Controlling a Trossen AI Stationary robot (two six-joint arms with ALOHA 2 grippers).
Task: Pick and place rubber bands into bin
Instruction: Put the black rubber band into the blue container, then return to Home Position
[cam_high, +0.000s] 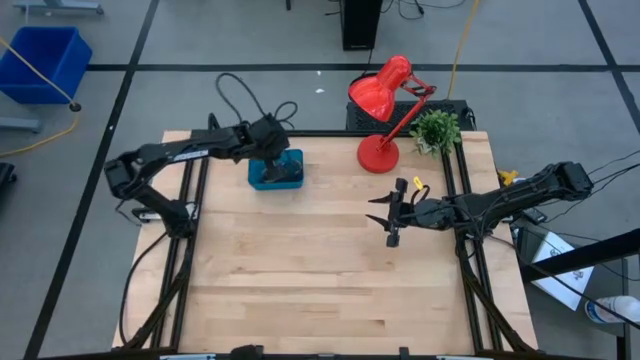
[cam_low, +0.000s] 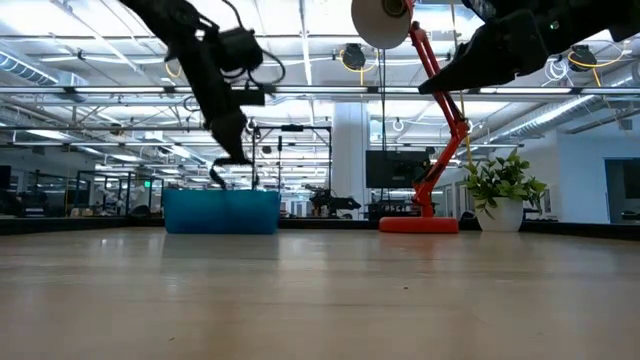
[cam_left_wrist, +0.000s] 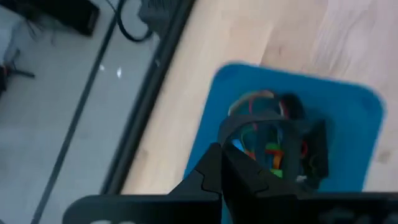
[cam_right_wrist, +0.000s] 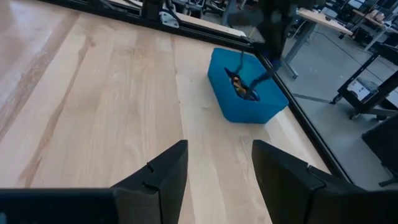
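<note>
Left gripper (cam_high: 281, 165) sits over the bin (cam_high: 262, 179) at the table's (cam_high: 300, 270) far left edge, fingers closed above the rubber bands (cam_left_wrist: 264, 134) piled inside, nothing visibly gripped. Right gripper (cam_high: 392, 212) hangs mid-right above bare wood, fingers partly open, empty. Red lamp (cam_high: 385, 100) and small plant (cam_high: 436, 128) stand at the far right, well apart from the bin. Left wrist view is blurred; band count unreadable.

You see grey floor (cam_high: 250, 40) with black tape lines, a blue crate (cam_high: 45, 60), and perhaps distant desks.
</note>
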